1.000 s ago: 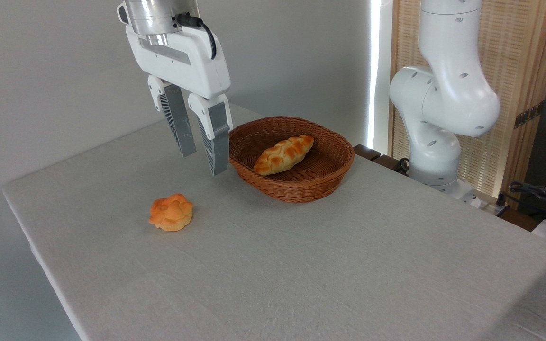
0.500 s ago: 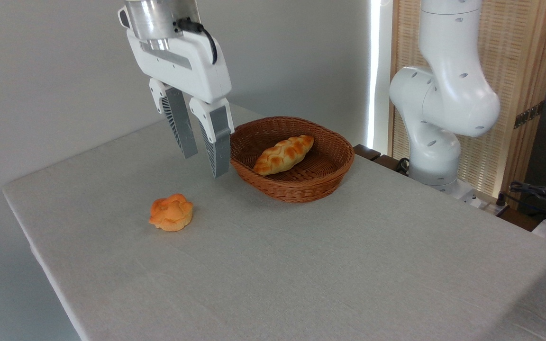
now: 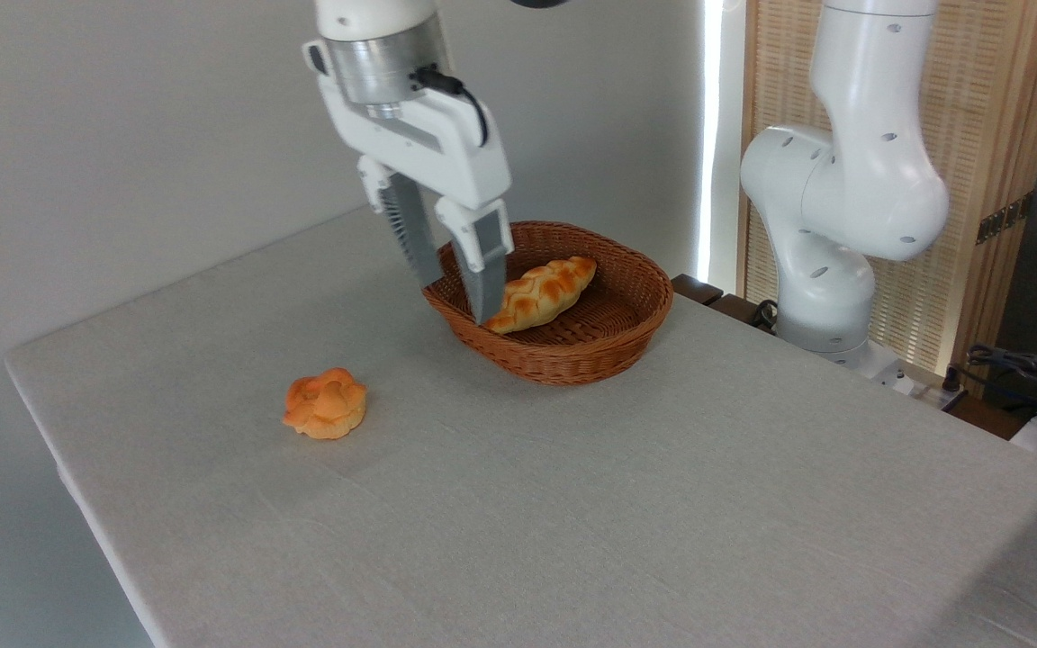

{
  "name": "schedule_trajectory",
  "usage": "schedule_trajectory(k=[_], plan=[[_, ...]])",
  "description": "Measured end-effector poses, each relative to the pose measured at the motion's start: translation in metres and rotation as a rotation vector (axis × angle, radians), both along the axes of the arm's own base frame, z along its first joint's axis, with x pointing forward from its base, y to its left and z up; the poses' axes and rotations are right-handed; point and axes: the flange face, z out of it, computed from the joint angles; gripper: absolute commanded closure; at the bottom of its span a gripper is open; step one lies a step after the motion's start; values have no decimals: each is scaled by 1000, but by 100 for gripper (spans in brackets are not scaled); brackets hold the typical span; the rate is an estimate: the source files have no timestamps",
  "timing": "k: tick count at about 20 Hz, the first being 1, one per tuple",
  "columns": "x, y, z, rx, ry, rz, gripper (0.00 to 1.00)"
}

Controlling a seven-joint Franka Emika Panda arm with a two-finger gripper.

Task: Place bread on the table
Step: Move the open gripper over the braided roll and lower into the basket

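Above, the gripper [image 3: 457, 297] hangs with its fingers [image 3: 486, 279] parted and empty over the left rim of the wicker basket [image 3: 613, 346]. Inside the basket lies the braided bread [image 3: 544, 293], just beside the right finger. Well apart on the grey desk [image 3: 572, 504] sits an orange bun [image 3: 325, 403].

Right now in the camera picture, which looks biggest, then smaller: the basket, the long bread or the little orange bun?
1. The basket, clearly biggest.
2. The long bread, lying inside it.
3. The orange bun, smallest, though it sits nearer the camera.
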Motion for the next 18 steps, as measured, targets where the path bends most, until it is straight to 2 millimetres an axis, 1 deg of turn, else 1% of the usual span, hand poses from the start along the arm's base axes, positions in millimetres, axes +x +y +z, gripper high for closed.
schedule_trajectory(k=[1,2,3,4,5,6,7,8,9,11,12,13,14,15,18], plan=[[-15,-10,-6,-7,13,-21,0],[-23,-15,-10,-9,20,-35,0],[-40,-27,-17,-11,36,-62,0],[-51,-34,-22,-15,45,-79,0],[-59,-39,-25,-23,51,-89,0],[-73,-47,-29,-43,64,-105,0],[-80,-52,-31,-51,70,-113,0],[-92,-60,-35,-67,81,-127,0],[-99,-65,-38,-71,88,-134,0],[-121,-87,-55,-54,123,-137,0],[-126,-94,-61,-41,131,-138,0],[-134,-106,-73,-16,141,-141,0],[-139,-112,-80,-4,145,-144,0],[-144,-120,-92,14,148,-144,0],[-151,-127,-111,10,159,-134,0]])
